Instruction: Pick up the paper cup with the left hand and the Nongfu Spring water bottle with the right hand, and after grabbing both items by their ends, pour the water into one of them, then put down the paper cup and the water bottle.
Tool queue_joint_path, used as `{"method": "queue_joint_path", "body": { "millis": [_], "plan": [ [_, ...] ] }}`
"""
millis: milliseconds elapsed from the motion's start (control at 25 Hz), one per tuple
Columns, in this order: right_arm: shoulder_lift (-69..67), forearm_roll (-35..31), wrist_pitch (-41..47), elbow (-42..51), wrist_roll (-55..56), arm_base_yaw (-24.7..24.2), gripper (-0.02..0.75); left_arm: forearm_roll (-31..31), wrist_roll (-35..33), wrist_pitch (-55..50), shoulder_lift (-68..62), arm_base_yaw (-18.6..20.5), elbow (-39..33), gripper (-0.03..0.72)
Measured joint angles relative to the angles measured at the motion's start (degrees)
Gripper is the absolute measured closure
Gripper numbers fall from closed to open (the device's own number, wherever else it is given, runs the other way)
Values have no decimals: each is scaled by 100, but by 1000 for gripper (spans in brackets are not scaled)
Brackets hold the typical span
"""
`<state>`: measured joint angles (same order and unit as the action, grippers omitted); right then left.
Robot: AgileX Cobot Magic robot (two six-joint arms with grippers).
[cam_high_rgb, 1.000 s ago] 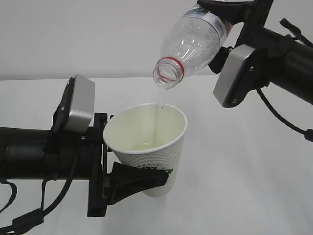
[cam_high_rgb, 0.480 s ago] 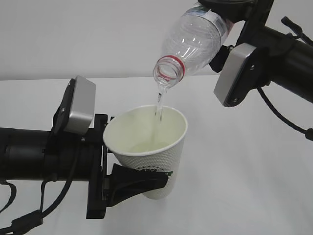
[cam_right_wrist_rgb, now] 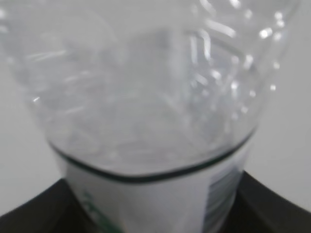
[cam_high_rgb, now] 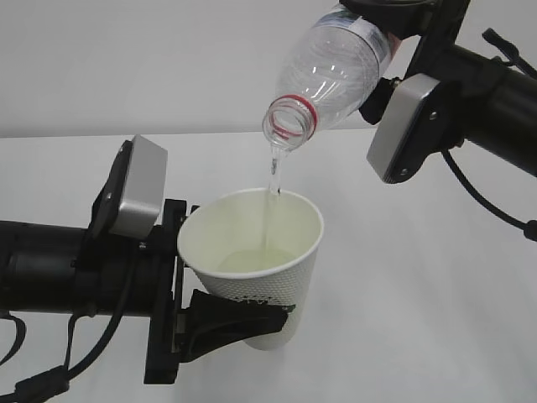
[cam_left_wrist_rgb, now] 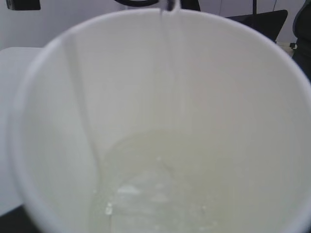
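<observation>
At the top right of the exterior view, the Nongfu Spring water bottle [cam_high_rgb: 340,71] is clamped at its labelled lower end by the right hand [cam_high_rgb: 394,21], whose jaws are closed on the bottle's width; the fingertips themselves are in view. The bottle is tilted mouth-down, its red neck ring directly above the paper cup [cam_high_rgb: 256,269]. Lower left, the left hand [cam_high_rgb: 222,315] is closed on the cup near its base, and the cup is held off the table [cam_high_rgb: 419,319], leaning slightly away from the bottle. A thin stream of the water [cam_high_rgb: 273,172] is seen falling from the mouth onto the inner far wall of the cup, and a shallow pale pool is gathered at the bottom.

The pouring step is judged to be under way. Next, the bottle must be righted to cut the stream, the cup kept level, and then the 2 items lowered onto the table and released.
</observation>
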<state>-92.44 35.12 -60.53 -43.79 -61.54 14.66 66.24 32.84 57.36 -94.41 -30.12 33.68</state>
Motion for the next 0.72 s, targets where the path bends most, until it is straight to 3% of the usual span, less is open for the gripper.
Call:
{"method": "queue_joint_path", "body": {
  "millis": [720],
  "plan": [
    [0, 0, 0, 0, 0, 0, 268, 13, 0, -9, 0, 0, 0, 160]
  ]
}}
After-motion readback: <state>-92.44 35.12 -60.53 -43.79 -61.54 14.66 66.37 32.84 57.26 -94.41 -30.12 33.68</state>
